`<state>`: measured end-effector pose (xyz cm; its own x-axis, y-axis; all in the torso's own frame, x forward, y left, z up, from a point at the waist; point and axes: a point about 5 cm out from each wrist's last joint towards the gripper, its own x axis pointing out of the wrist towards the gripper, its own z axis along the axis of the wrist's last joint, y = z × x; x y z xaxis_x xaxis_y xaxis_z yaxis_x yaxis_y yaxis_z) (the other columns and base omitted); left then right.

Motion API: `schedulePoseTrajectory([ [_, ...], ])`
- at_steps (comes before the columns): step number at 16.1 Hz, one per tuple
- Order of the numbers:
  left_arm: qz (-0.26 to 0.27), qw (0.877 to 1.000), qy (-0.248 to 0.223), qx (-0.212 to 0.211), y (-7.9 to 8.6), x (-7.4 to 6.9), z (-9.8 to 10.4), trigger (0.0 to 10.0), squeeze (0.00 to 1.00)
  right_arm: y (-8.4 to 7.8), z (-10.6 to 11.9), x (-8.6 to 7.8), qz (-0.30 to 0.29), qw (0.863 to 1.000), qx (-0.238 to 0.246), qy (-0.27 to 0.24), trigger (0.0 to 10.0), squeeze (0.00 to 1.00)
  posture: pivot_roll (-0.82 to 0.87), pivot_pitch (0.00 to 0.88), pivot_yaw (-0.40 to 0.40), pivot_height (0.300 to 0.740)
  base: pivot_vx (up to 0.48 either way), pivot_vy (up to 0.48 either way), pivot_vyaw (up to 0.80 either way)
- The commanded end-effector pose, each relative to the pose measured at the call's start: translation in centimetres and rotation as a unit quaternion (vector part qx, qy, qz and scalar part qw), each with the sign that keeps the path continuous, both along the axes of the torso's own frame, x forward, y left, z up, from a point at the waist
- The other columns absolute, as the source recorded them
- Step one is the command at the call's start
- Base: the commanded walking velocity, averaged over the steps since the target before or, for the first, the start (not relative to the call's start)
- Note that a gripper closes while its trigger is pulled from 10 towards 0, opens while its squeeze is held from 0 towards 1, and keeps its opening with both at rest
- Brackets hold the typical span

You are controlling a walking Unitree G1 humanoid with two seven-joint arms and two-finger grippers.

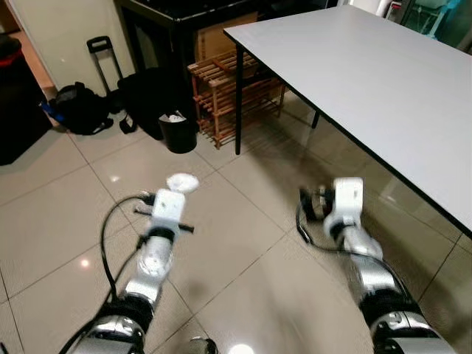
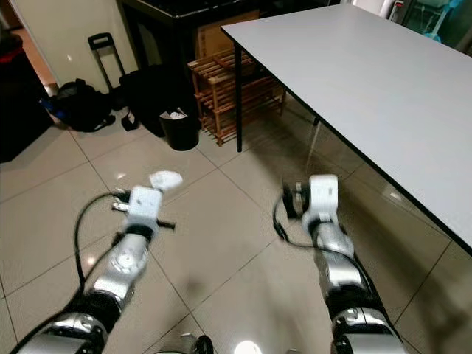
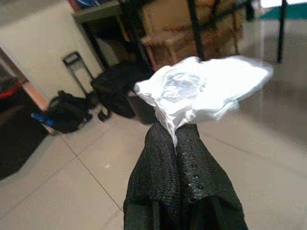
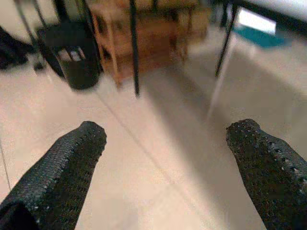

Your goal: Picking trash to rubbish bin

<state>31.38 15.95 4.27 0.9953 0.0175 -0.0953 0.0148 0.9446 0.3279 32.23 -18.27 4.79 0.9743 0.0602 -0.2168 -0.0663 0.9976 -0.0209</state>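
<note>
White crumpled paper trash (image 3: 201,93) sits clamped between the pressed-together black fingers (image 3: 180,167) of the left gripper (image 1: 179,186), held above the beige tiled floor (image 1: 236,243). Ahead, a small black rubbish bin (image 1: 178,131) with white scraps inside stands beside a wooden slatted rack (image 1: 228,92), near the grey desk's (image 1: 383,81) corner leg. The right gripper (image 4: 165,143) hovers with fingers spread apart over the tiles.

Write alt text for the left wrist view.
The left tool is shut on a crumpled white tissue, held above a tiled floor. Blurred behind it are black bags against a wall and a wooden rack.
</note>
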Motion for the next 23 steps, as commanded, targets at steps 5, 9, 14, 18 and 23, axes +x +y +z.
schedulePoseTrajectory([
  [5, -0.003, 0.994, 0.102, 0.037, 1.0, -3.1, -4.3, 10.0, 0.00, -0.5, -4.5, -3.1, -0.001, 0.994, -0.031, 0.106, 10.0, 0.00, -0.05, 0.099, 0.027, 0.740, 0.000, 0.000, 0.00],
  [9, -0.002, 0.989, 0.145, 0.023, 0.9, -4.6, -5.9, 10.0, 0.00, -0.8, -7.2, -5.6, 0.002, 0.983, -0.045, 0.178, 10.0, 0.00, -0.05, 0.101, 0.020, 0.740, 0.000, 0.000, 0.00],
  [14, 0.004, 0.979, 0.205, 0.015, 1.3, -6.5, -7.9, 10.0, 0.00, -1.1, -9.6, -8.5, -0.004, 0.969, -0.053, 0.242, 10.0, 0.00, -0.05, 0.112, 0.015, 0.740, 0.000, 0.000, 0.00],
  [18, 0.010, 0.967, 0.253, 0.018, 1.9, -8.2, -9.2, 10.0, 0.00, -1.3, -10.8, -10.2, -0.007, 0.958, -0.058, 0.279, 10.0, 0.00, -0.04, 0.120, 0.013, 0.740, 0.000, 0.000, 0.00],
  [23, 0.052, 0.939, 0.339, 0.005, 3.4, -12.1, -11.7, 10.0, 0.00, -1.7, -12.8, -13.8, -0.010, 0.937, -0.057, 0.344, 10.0, 0.00, -0.04, 0.129, 0.013, 0.740, 0.000, 0.000, 0.00],
])
